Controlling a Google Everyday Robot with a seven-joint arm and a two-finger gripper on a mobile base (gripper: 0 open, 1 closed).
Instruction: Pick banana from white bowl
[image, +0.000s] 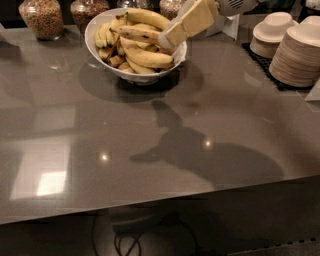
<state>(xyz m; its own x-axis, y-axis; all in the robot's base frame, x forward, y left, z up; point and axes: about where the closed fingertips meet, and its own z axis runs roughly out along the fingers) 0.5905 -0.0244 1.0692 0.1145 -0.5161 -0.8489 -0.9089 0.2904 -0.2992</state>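
Grey glossy desk, far side: large round white bowl (131, 75) heaped with yellow bananas (147, 57). Cream pincer (170, 38) slants down over the right rim, likely lining up a top banana. Its grip is open.

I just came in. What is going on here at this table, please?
A robot arm extends in from the upper right. Its gripper is at the right side of the large white bowl, pointing down at the bananas piled in it. No banana is out of the bowl yet. Behind the bowl stand glass jars; stacked plates and small bowls sit to the right on the grey table.
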